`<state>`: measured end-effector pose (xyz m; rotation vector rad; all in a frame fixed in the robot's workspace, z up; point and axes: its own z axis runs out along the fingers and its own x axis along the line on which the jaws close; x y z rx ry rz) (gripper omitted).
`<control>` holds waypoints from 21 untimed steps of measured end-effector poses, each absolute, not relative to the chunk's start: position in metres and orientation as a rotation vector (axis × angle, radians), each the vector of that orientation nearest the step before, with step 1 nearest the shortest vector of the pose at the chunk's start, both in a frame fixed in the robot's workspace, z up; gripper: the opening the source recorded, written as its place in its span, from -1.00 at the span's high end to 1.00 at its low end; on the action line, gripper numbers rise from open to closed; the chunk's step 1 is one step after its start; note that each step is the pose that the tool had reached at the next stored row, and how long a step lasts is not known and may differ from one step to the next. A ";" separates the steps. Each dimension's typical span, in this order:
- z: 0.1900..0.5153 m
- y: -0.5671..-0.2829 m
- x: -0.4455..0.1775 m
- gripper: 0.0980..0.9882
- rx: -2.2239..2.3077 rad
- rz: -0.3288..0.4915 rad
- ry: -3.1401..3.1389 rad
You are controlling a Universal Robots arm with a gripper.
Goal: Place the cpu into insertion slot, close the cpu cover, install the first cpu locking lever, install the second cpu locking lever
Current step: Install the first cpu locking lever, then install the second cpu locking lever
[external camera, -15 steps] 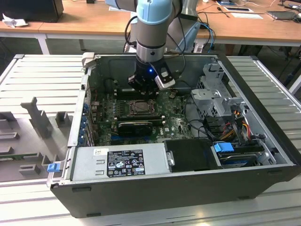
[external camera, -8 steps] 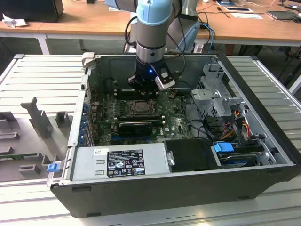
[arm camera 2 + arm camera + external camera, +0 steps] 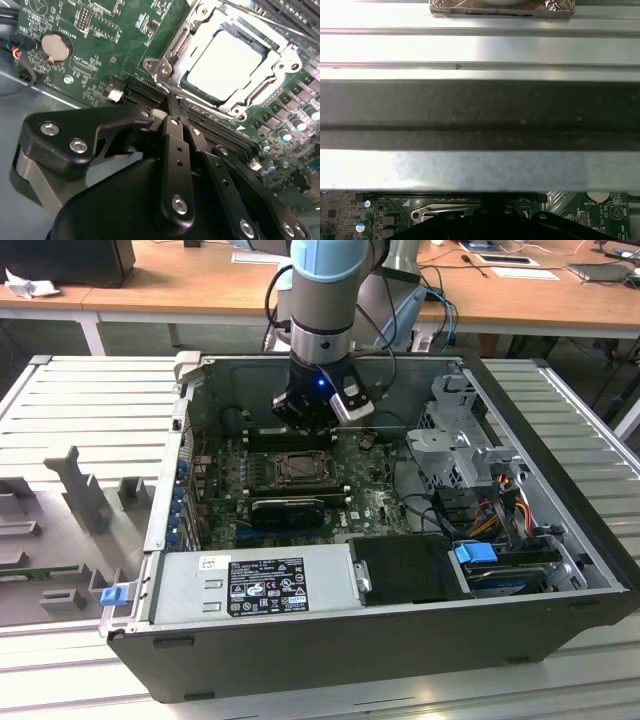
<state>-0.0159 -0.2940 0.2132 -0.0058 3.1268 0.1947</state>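
Gripper low inside open computer case, fingers pressed together with nothing between them, tips just above long black card slots on green motherboard, close beside socket. Cpu seated flat in insertion slot, pale metal top showing through square cut-out. Cpu cover folded down around chip, silver frame lying flat on every visible side. Thin lever lying along one edge of frame; latched or not, cannot tell. Round coin battery well apart from socket on same board. In exterior view, arm reaching down from above, gripper hanging just behind socket; grey power supply along near wall of case, drive cage toward exterior view's right, case resting on ribbed metal table.
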 end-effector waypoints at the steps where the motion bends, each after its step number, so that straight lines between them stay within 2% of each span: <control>1: 0.213 -0.295 -0.016 0.98 -0.006 0.195 3.127; 21: 0.213 -0.307 -0.016 0.98 -0.006 0.195 3.127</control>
